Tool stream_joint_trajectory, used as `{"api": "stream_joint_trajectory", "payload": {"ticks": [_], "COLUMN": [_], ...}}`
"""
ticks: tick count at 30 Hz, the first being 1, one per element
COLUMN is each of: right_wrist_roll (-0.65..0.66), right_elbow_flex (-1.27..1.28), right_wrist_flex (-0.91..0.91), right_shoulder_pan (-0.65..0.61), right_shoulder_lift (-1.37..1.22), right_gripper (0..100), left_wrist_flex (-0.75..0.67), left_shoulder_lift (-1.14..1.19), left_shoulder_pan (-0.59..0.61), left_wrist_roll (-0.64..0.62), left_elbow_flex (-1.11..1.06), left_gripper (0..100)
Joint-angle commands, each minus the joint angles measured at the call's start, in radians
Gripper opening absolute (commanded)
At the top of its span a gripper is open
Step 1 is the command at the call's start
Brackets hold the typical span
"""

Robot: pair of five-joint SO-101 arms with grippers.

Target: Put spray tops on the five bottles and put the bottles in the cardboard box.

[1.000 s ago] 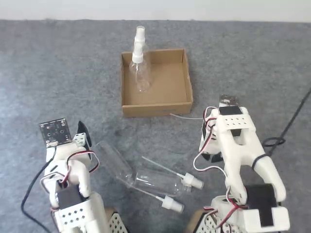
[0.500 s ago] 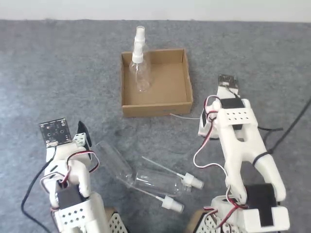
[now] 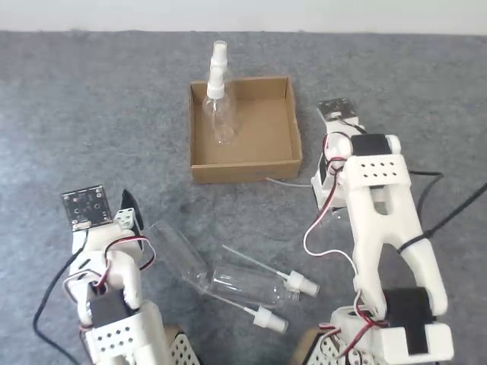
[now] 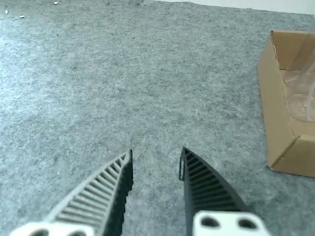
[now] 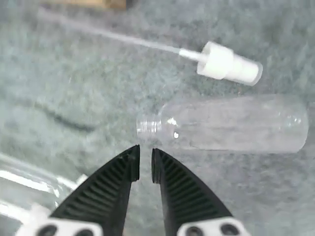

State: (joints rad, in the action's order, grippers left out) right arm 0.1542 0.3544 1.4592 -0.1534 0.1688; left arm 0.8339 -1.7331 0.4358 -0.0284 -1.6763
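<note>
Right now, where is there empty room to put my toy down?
The gray mat left of the cardboard box and beyond the left arm is bare. So is the box's right half, beside the capped bottle. It is crowded between the two arms, where loose bottles and spray tops lie.

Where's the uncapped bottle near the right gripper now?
Right wrist view: the clear uncapped plastic bottle lies on its side just beyond the right gripper, beside a loose white spray top.
</note>
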Motion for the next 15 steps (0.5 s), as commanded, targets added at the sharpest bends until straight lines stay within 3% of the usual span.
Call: {"api": "stream_joint_trajectory", "payload": {"ticks": [1, 15], "right_wrist_roll": [0.164, 0.764], "right_elbow_flex": [-0.074, -0.071], "right_wrist_flex": [0.048, 0.09], "right_shoulder_pan": [-0.002, -0.001], "right_shoulder_lift": [0.007, -0.002], "right_gripper": [0.6, 0.7], "left_wrist_flex": [-0.032, -0.032], "left_shoulder_lift": [-0.014, -0.014], "left_shoulder_pan": [0.003, 0.003], "left_wrist_roll": [0.011, 0.011], "left_elbow_flex": [0.007, 0.007], "left_gripper": [15, 15]}}
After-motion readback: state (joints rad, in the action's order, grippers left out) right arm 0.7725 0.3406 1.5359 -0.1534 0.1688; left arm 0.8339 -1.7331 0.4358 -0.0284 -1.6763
